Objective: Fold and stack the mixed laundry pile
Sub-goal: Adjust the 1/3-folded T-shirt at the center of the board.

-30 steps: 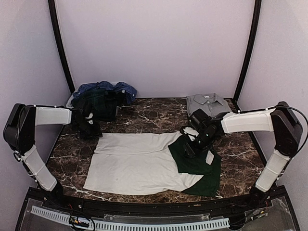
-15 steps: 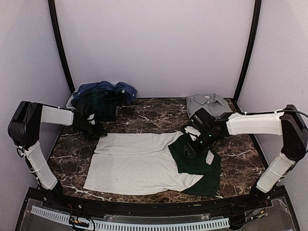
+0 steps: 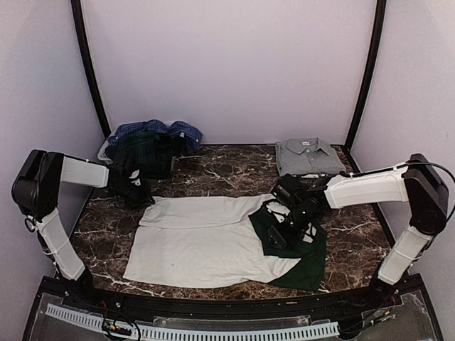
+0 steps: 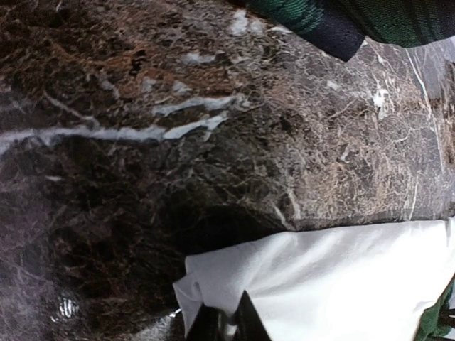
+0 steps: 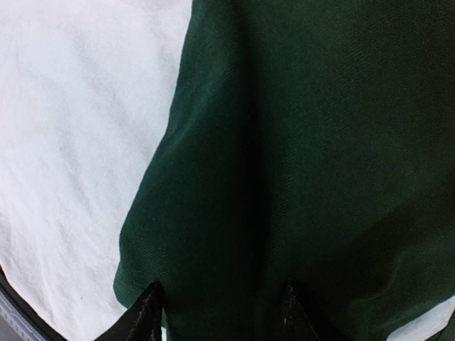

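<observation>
The white tee (image 3: 202, 241) lies spread flat in the middle of the dark marble table (image 3: 234, 170), with its green sleeve (image 3: 298, 252) folded in over its right end; the left gripper (image 3: 136, 192) is down at the tee's far left corner, and in the left wrist view its two fingers (image 4: 245, 320) are drawn almost together at the cloth's edge with a sliver of white between them, so it has the corner pinched; the right gripper (image 3: 284, 229) rests on the green sleeve, near where the green meets the white body; in the right wrist view its fingers (image 5: 151, 312) stand well apart with their tips on the dark green cloth, and a soft raised fold runs up between them, not clamped; the rest of the pile sits in the far left corner, a dark green tartan shirt (image 3: 146, 153) in front and a blue checked shirt (image 3: 160, 129) heaped behind it, both crumpled and touching; a folded grey collared shirt (image 3: 307, 155) lies flat at the far right, apart from the tee
</observation>
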